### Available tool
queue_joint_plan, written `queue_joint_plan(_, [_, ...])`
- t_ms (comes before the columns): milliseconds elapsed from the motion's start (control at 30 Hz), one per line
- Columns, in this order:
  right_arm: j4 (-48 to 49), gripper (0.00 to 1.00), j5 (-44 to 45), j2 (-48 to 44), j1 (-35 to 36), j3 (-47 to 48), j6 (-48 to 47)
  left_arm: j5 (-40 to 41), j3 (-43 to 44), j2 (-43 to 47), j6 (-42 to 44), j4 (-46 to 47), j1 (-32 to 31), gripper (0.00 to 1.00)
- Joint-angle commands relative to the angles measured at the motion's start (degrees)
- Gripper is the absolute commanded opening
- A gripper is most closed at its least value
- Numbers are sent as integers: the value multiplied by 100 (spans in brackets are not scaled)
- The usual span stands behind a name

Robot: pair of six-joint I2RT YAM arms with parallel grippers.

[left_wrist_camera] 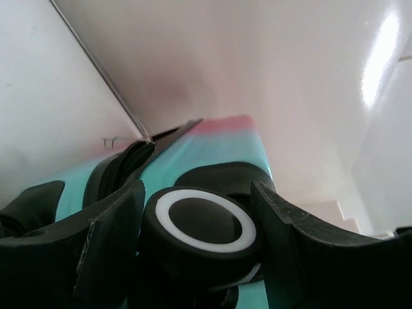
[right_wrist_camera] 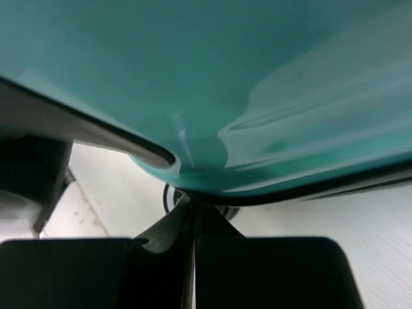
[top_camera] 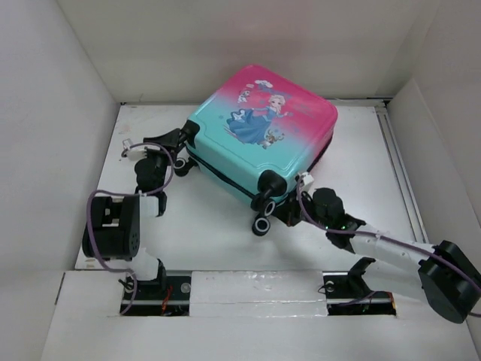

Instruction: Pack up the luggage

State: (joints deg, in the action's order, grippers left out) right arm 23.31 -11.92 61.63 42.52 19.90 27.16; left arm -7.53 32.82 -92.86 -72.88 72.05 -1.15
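Note:
The luggage [top_camera: 263,128] lies shut on the table, princess print up, pink end far and turquoise end near. My left gripper [top_camera: 186,137] is at its left corner, shut on a black wheel [left_wrist_camera: 203,225] with a white ring. The turquoise shell [left_wrist_camera: 193,154] rises behind that wheel. My right gripper [top_camera: 298,204] is at the near corner, under the turquoise shell [right_wrist_camera: 225,84], next to two more wheels [top_camera: 261,224]. Its jaws are pressed together near the black zipper trim.
White walls close in the table [top_camera: 203,233] on the left, back and right. A raised white ledge [top_camera: 248,289] runs along the near edge above the arm bases. The left arm's purple cable [top_camera: 94,226] loops beside its base.

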Motion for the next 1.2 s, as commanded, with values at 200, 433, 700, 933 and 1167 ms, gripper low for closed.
queue_joint_plan(200, [339, 0, -916, 209, -1667, 1218, -116, -101, -2569, 2875, 915, 298, -1246, 0])
queue_joint_plan(433, [2396, 0, -505, 568, -554, 120, 940, 498, -2430, 5136, 1689, -2219, -2056, 0])
queue_joint_plan(700, [2468, 0, 935, 798, 756, -127, 941, 227, -2315, 5515, 1637, -2477, -2056, 0])
queue_joint_plan(933, [2082, 0, 3630, 1824, 2126, 1118, 168, -265, -2210, 5034, 1523, -1978, -2056, 0])
queue_joint_plan(1167, [2004, 0, 3266, 2628, 2208, 1816, -9, -417, -1885, 4768, 1794, -1948, -2056, 0])
